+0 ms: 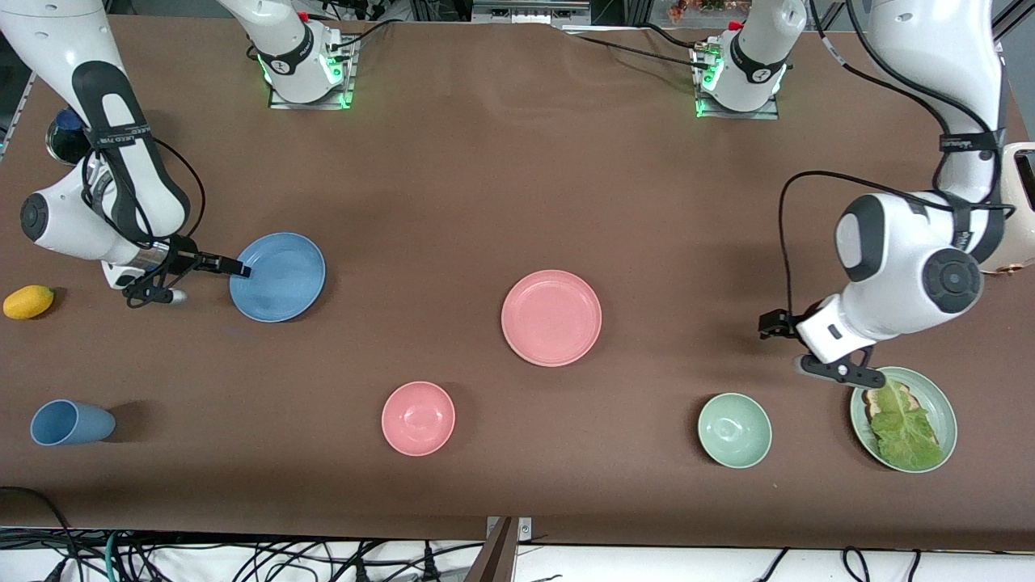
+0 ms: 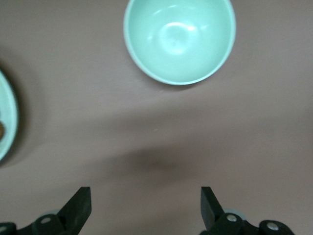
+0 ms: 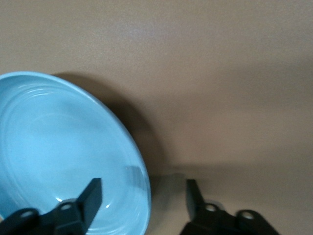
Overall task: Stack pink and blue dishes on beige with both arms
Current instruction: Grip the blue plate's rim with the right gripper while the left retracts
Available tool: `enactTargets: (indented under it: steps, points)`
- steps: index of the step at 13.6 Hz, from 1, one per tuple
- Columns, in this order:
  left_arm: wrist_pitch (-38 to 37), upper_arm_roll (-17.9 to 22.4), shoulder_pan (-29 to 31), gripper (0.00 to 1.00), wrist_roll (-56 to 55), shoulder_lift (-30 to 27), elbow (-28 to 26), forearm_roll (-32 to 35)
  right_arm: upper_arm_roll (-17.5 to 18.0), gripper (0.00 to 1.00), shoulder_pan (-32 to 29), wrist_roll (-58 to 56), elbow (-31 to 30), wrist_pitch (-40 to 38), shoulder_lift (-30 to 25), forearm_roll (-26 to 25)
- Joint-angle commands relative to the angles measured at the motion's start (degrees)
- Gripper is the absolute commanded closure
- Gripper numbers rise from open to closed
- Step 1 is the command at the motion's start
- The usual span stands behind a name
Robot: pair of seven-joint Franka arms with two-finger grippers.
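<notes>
The blue plate (image 1: 279, 277) lies toward the right arm's end of the table. My right gripper (image 1: 240, 268) is open and low at its rim, one finger over the plate (image 3: 58, 147) and the other outside it, as the right wrist view shows (image 3: 143, 191). At the table's middle the pink plate (image 1: 551, 317) lies flat and untouched. My left gripper (image 1: 839, 372) hangs open and empty (image 2: 145, 200) over bare table beside the lettuce plate. No beige plate shows in any view.
Nearer the camera stand a pink bowl (image 1: 418, 418), a green bowl (image 1: 734, 430) (image 2: 179, 39), a tipped blue cup (image 1: 71, 422) and a pale green plate (image 1: 942, 404) with lettuce. A yellow fruit (image 1: 28, 301) lies by the right arm. A cream object (image 1: 1020, 210) sits at the left arm's table end.
</notes>
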Motion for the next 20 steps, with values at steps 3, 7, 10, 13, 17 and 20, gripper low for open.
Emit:
enactTargets:
  steps: [3, 7, 10, 13, 17, 20]
  points:
    - [-7.6, 0.3, 5.1, 0.01, 6.1, -2.2, 3.6, 1.3, 0.4, 0.82, -0.8, -1.7, 2.0, -0.1, 1.7, 1.5]
    - [-15.6, 0.3, 6.1, 0.01, 6.0, -2.2, 9.2, 1.2, 0.4, 1.0, -0.8, -1.8, 2.1, -0.5, 1.9, 1.5]
    - [-23.2, 0.3, 6.2, 0.01, 5.5, -2.2, 14.3, 1.0, 0.6, 1.0, -0.7, -1.8, 4.4, -3.5, 0.9, 1.5]
    - [-28.5, 0.2, 6.5, 0.01, 4.5, -3.3, 17.3, 0.9, 0.8, 1.0, -0.3, -0.5, 13.5, -18.1, 0.7, 1.5]
    - [-32.9, -0.2, 6.2, 0.01, -4.4, -7.9, 18.0, 1.5, 6.4, 1.0, 0.9, 5.3, 21.7, -25.7, 0.5, 1.4]
    - [-35.8, -0.2, 6.3, 0.0, -8.3, -11.4, 17.5, 1.5, 11.2, 1.0, 4.5, 12.4, 25.3, -26.1, 0.9, 1.1]
